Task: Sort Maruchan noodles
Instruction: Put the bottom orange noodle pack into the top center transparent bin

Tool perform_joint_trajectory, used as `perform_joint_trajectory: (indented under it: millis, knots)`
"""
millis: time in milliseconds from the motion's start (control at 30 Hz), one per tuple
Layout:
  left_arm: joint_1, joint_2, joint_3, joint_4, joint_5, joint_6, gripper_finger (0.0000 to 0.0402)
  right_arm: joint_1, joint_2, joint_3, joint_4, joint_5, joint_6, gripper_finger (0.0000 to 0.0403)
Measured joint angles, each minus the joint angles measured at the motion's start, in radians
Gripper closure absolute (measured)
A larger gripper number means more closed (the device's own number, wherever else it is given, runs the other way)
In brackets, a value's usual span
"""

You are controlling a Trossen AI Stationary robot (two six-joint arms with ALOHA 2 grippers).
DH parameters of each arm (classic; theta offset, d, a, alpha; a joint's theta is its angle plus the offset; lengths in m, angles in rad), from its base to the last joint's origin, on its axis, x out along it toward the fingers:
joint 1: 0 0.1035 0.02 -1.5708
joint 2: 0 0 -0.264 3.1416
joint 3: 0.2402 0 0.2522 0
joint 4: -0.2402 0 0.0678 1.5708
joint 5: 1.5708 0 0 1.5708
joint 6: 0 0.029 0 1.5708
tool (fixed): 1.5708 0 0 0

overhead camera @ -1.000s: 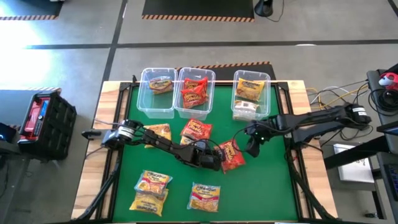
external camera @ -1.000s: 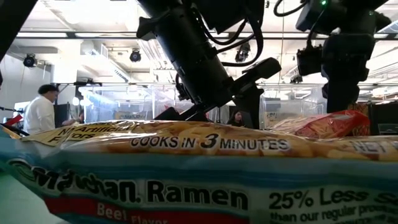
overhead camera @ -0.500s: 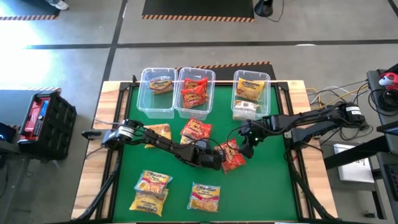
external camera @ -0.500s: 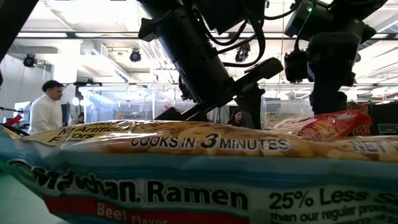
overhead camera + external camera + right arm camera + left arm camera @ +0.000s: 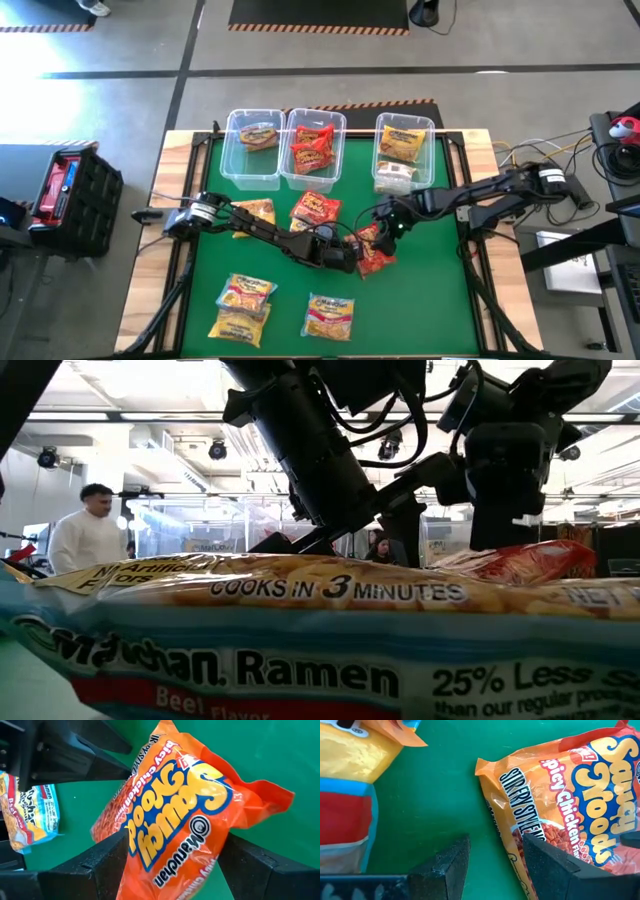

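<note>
An orange Maruchan packet (image 5: 372,252) lies flat on the green mat, right of centre; it also shows in the left wrist view (image 5: 570,795) and the right wrist view (image 5: 175,805). My left gripper (image 5: 347,258) is low at the packet's left edge, open (image 5: 495,857), with that edge between its fingers. My right gripper (image 5: 386,228) hangs over the packet's far right part, open (image 5: 175,845), with one finger on each side of it. Other packets lie loose: red (image 5: 316,210), yellow (image 5: 255,212), and three yellow-and-blue ones near the front (image 5: 243,292). My left gripper's one finger (image 5: 545,862) stands in front of the packet's side edge (image 5: 507,830); whether it touches, I cannot tell. My right gripper comes from above with its fingers (image 5: 107,855) on both sides of the packet's middle; whether they touch it, I cannot tell.
Three clear bins stand along the far edge, each holding packets: left (image 5: 252,148), middle (image 5: 314,148), right (image 5: 402,150). A beef-flavour packet (image 5: 300,640) fills the low view's foreground. A person (image 5: 88,540) walks in the room behind. Bare mat lies right of the orange packet.
My right gripper has moved toward the table's left and down, from bare mat right of the orange packet to over it. My left gripper and the packet have kept still. The person in the background has walked a little to the right.
</note>
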Motion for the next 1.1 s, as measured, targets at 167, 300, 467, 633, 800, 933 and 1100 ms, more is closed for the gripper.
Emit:
perform_joint_trajectory:
  millis: [167, 300, 467, 633, 800, 933, 1100]
  knots:
    - [0.000, 0.000, 0.000, -0.001, 0.001, 0.002, 0.0232, 0.000, 0.031, 0.000, 0.031, -0.008, 0.010, 0.0129]
    - [0.000, 0.000, 0.000, -0.001, 0.001, 0.003, 0.0232, 0.000, 0.029, 0.000, 0.034, -0.022, 0.010, 0.0133]
    - [0.000, 0.000, 0.003, -0.002, -0.003, 0.002, 0.0232, 0.000, 0.010, 0.000, 0.033, -0.025, 0.009, 0.0164]
    - [0.000, 0.001, 0.013, -0.005, -0.009, 0.003, 0.0232, 0.000, -0.002, 0.000, 0.036, -0.025, 0.002, 0.0196]
    - [-0.001, 0.001, 0.024, -0.012, -0.015, 0.007, 0.0232, 0.000, -0.003, 0.000, 0.037, -0.026, -0.008, 0.0212]
    - [-0.013, -0.010, 0.033, -0.014, -0.064, 0.035, 0.0232, 0.000, -0.004, 0.000, 0.036, -0.027, -0.022, 0.0225]
    - [-0.029, -0.047, 0.032, -0.029, -0.166, 0.029, 0.0232, 0.000, -0.008, 0.000, 0.032, -0.029, -0.044, 0.0242]
